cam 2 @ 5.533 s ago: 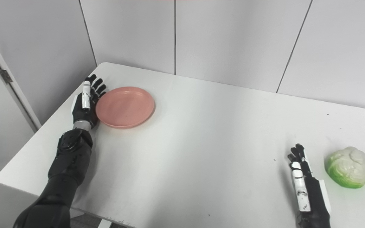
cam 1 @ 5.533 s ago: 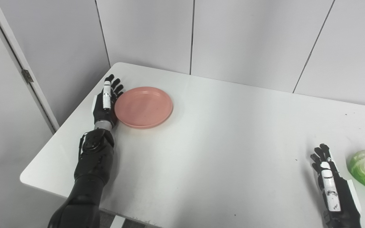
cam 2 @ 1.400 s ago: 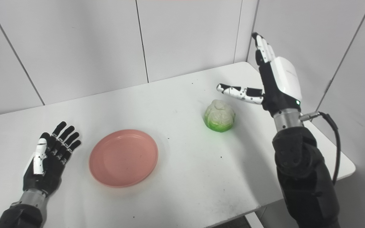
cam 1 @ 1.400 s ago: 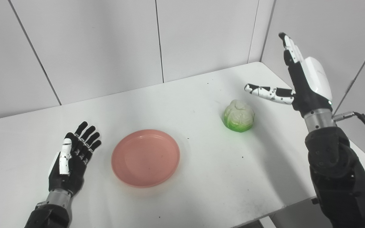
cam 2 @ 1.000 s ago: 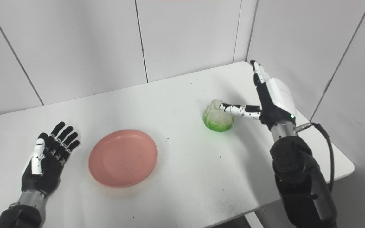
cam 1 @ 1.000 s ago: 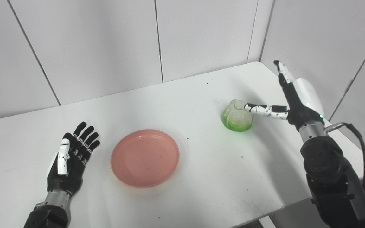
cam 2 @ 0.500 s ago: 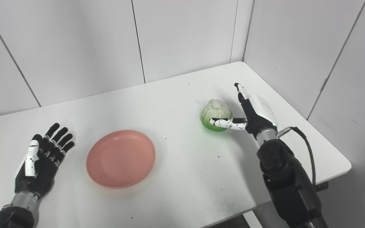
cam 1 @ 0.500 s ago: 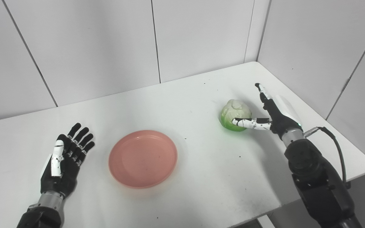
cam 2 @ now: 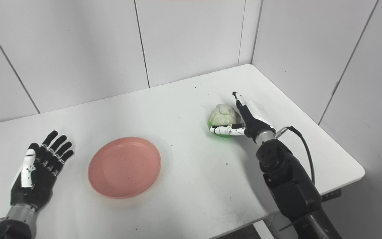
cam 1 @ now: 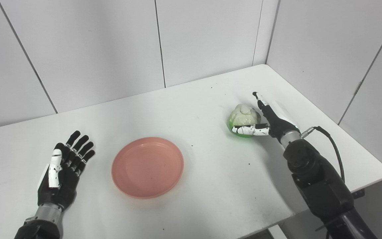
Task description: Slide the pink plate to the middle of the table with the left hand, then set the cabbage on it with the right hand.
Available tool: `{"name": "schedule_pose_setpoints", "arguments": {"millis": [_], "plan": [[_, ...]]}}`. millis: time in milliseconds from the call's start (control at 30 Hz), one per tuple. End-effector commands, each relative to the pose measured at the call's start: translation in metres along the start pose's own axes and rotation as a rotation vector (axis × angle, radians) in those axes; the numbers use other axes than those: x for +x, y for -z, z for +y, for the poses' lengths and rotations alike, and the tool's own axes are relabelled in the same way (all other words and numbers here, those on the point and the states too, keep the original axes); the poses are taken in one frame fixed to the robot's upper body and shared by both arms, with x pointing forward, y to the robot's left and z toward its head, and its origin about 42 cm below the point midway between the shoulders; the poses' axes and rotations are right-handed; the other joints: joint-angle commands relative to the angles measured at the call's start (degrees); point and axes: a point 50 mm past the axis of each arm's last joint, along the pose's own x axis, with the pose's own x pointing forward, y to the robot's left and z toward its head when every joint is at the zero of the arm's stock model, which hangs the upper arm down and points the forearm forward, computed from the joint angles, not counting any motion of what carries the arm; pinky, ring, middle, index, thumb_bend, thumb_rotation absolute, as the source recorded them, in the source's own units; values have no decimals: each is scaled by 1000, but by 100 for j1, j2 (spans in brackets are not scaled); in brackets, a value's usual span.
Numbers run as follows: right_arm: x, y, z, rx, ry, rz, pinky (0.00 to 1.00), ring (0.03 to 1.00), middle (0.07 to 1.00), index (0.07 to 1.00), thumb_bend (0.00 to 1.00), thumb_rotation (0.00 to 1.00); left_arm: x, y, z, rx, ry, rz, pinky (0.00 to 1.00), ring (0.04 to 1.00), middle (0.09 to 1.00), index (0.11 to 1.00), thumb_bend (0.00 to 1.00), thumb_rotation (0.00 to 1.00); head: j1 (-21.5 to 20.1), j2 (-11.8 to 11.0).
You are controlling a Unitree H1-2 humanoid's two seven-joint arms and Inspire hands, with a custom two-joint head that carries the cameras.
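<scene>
The pink plate (cam 1: 147,167) lies flat on the white table (cam 1: 217,186), a little left of its middle, with nothing on it. The cabbage (cam 1: 243,116), pale with a green base, sits toward the right rear. My right hand (cam 1: 272,117) is down beside the cabbage on its right. Its fingers stretch straight along the cabbage's right side and its thumb (cam 1: 250,129) lies across the near side, so the hand is open around it. My left hand (cam 1: 63,169) rests open on the table, left of the plate and apart from it.
Grey wall panels (cam 1: 211,39) close in the back and right side of the table. The table's right edge and front right corner (cam 1: 381,167) lie near my right arm. A black cable (cam 1: 332,146) loops off the right wrist.
The plate went from the far left corner, against my left hand, to mid-table; that hand drew away. My right hand dropped from the air to cup the cabbage. The camera turned right.
</scene>
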Motion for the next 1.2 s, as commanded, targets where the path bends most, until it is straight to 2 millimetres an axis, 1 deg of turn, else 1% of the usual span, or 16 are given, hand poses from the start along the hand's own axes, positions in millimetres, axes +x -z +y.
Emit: {"name": "schedule_pose_setpoints", "arguments": {"millis": [0,167,467,633,800,967,1133,1167], "plan": [[11,-15,-21,-14,63,-59,866,975,1000,1000,1000,485,-22,26,16,-23,-57,127,908,893,903,893,450,1000,1,13],[18,-15,-19,-20,47,-44,880,984,1000,1000,1000,488,-24,25,18,-12,-52,126,903,890,903,895,447,1000,-5,39],[29,-14,-15,-47,11,-12,867,986,1000,1000,1000,470,-27,25,21,-15,-45,132,907,896,911,904,450,1000,-32,56],[36,-14,-13,-36,-8,-3,848,983,1000,1000,1000,435,-28,25,21,-10,-44,137,908,897,912,906,453,1000,-32,62],[43,-14,-12,-19,-25,-11,856,982,1000,1000,1000,397,-29,24,20,-4,-38,138,906,897,910,902,454,1000,-29,77],[49,-12,-10,-20,-36,-7,852,981,1000,1000,1000,386,-31,23,19,-9,-42,140,901,894,908,901,456,1000,-15,93],[52,-12,-9,-24,-14,-1,852,953,982,994,1000,345,-31,23,18,-3,-46,147,901,890,903,896,452,1000,-2,103],[52,-11,-8,1,-11,-7,852,950,978,991,1000,341,-31,23,18,-2,-45,146,900,889,903,895,451,1000,-2,103]]}}
